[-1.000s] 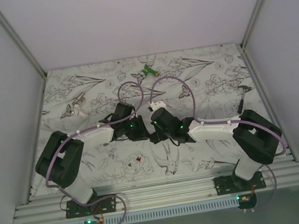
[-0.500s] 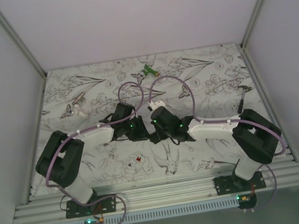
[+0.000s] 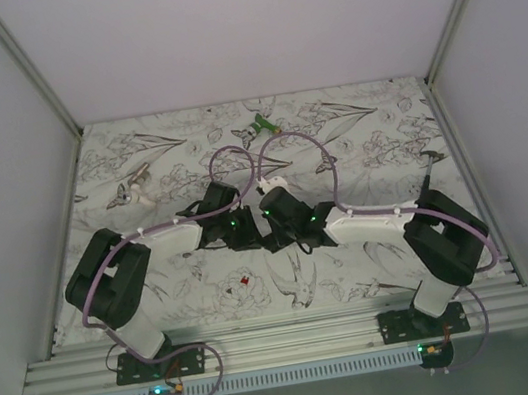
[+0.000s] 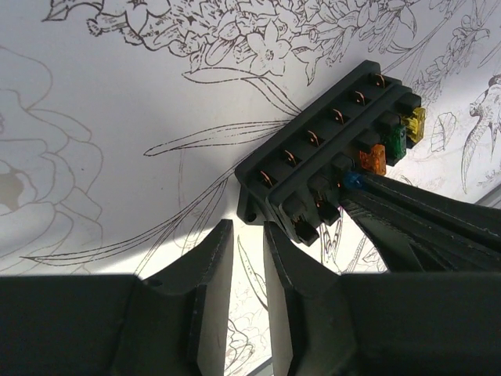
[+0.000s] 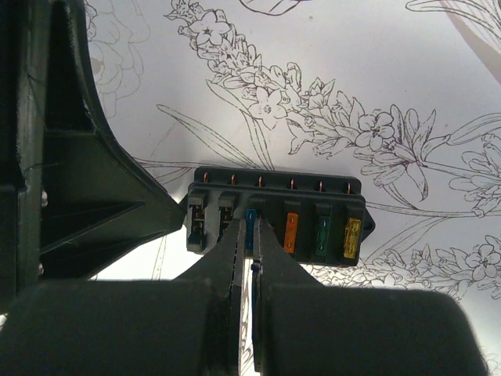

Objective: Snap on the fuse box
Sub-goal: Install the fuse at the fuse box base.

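The fuse box looks matt black plastic.

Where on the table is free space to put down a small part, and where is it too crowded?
Bare cloth lies far right, between the green gadget and the right wall, and near the front edge beside the red fuse. The middle is crowded: left gripper and right gripper meet at the fuse box.
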Tool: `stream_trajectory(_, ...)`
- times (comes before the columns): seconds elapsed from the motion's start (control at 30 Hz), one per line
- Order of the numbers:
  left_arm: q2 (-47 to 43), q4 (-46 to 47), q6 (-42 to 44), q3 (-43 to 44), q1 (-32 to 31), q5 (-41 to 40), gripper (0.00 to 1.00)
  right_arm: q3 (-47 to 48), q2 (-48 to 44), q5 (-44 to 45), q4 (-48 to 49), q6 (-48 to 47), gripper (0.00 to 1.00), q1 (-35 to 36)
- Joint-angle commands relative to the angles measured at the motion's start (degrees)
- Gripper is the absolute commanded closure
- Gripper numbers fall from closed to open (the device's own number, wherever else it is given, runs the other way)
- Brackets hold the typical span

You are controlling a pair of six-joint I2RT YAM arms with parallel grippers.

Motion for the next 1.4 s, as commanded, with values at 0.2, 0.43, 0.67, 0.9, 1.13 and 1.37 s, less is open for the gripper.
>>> stream_trajectory(0.2, 0.9, -1.5, -0.7, 0.8, 0.4, -0.8, 0.76, -4.0, 7.8, 3.1, -14.7, 3.7, 1.00, -0.4)
stream_trajectory(0.43, 0.3, -1.4, -1.5, 1.1, 0.5, -0.7, 0.73, -4.4, 5.9, 2.2, -15.4, 3.8, 1.00, -1.2)
stream_trajectory(0.67, -1.3, -1.4, -3.9, 2.1, 0.7, -0.4, 0.65, -2.3, 4.9, 2.1, -18.1, 5.7, 1.00, -1.1)
stream_trajectory(0.9, -2.3, -1.3, -7.0, 2.8, 1.2, -0.2, 0.58, -1.4, 4.7, 2.2, -20.4, 5.9, 1.00, -0.9)
stream_trajectory(1.13, 0.3, -1.3, -8.7, 4.6, 1.0, 1.5, 0.60, -1.4, 4.8, 2.1, -20.6, 7.0, 1.00, -0.7)
stream_trajectory(1.37, 1.6, -3.2, -9.1, 4.9, 0.1, 0.3, 0.62, -1.3, 4.1, 2.4, -20.3, 6.7, 1.00, -0.7)
